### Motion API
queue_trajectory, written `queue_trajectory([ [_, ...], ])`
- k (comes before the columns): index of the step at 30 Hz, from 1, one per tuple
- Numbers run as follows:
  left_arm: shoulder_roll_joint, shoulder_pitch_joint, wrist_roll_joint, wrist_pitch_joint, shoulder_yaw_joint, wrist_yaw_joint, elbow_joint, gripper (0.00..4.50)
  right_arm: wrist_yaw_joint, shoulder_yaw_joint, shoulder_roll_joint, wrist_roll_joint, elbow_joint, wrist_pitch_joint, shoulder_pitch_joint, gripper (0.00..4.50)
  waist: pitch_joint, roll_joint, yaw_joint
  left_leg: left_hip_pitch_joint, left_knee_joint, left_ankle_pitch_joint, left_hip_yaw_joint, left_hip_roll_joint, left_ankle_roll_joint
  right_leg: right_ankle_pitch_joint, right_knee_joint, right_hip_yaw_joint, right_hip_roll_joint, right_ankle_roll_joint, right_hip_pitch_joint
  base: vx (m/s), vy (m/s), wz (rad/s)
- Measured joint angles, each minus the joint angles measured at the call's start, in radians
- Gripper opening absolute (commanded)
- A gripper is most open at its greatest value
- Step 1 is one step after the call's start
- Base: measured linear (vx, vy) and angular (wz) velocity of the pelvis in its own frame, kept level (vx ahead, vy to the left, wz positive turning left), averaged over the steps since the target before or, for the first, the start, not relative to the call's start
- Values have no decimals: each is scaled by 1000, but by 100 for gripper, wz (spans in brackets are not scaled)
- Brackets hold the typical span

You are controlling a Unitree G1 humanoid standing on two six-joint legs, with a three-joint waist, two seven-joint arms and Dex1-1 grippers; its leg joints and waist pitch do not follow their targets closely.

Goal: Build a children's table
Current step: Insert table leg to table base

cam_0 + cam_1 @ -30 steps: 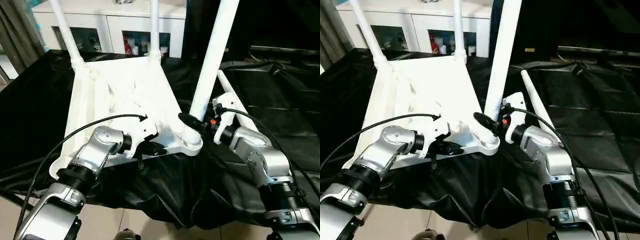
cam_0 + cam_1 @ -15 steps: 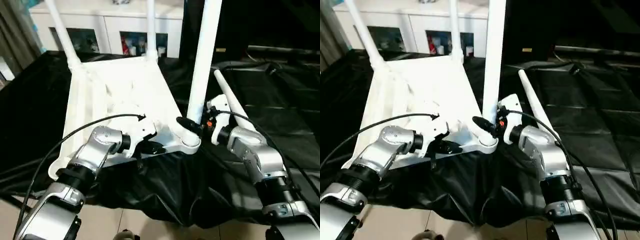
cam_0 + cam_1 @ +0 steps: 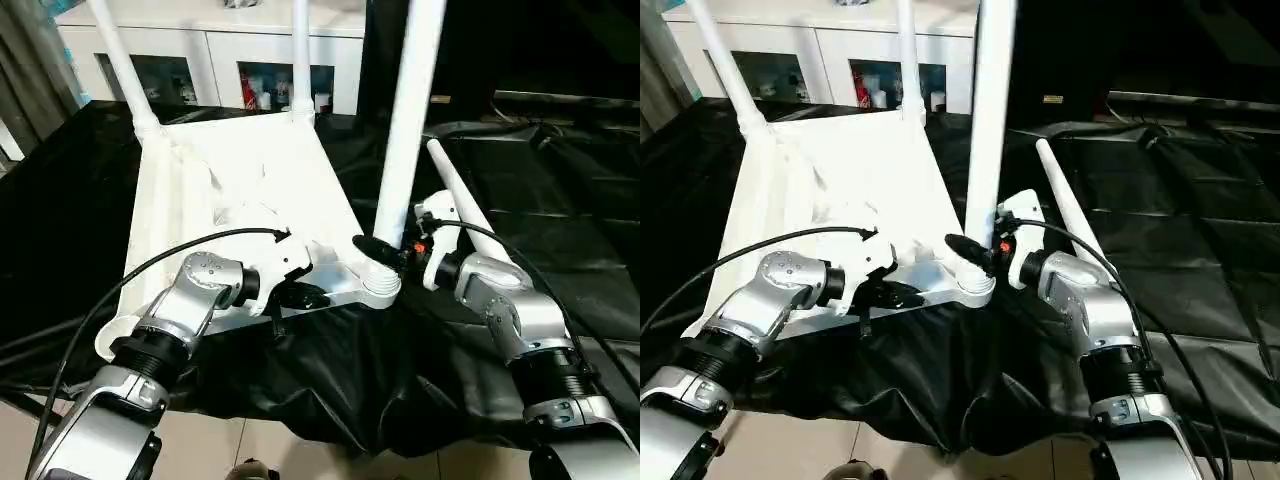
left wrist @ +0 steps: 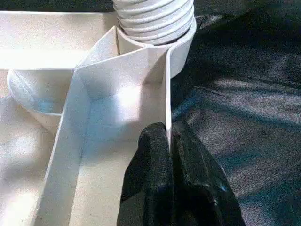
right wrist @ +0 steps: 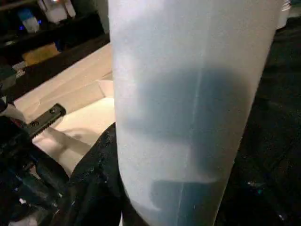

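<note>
The upturned children's table (image 3: 240, 190) fills centre-left. Its near-right leg (image 3: 405, 130) stands upright in the corner socket, grasped low by the right gripper (image 3: 385, 253); the left gripper (image 4: 168, 141) pinches the near rim.

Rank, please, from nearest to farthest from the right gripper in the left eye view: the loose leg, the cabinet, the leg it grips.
1. Gripped leg, within the right gripper.
2. Loose leg, lying on the black cloth just behind it.
3. Cabinet, at the far back.
</note>
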Motion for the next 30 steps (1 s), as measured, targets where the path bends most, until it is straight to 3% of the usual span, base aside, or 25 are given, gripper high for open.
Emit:
queue_trajectory([
  [5,-3,0,0,0,0,2,2,0,-9,-56,27,50,16,-17,28,189,0,1,1,1,-2,0,0,0,0,0,-1,0,0,0,0,0,0,0],
  [11,-4,0,0,0,0,2,4,0,-16,-83,49,79,8,-60,67,189,0,2,2,2,-4,0,0,-1,0,0,-2,0,0,0,0,0,0,0],
  [14,-7,-1,0,-2,1,3,14,0,-22,-94,72,85,-4,-99,100,189,2,4,1,8,-9,0,0,-3,0,-1,-5,0,-2,1,6,0,0,0],
  [19,-15,-5,0,-7,1,3,29,0,-33,-95,93,83,-17,-182,147,189,1,6,1,13,-26,0,0,-8,0,-1,-23,0,-2,1,12,0,0,0],
  [26,-21,-8,0,-7,1,4,35,0,-37,-85,101,68,-27,-258,180,189,1,7,2,13,-30,0,0,-9,0,-1,-27,0,-2,1,14,0,0,0],
  [30,-21,-8,0,-8,1,8,35,0,-44,-52,92,19,-35,-302,181,189,1,7,1,13,-36,0,0,-9,0,-1,-33,0,-2,1,14,0,0,0],
])
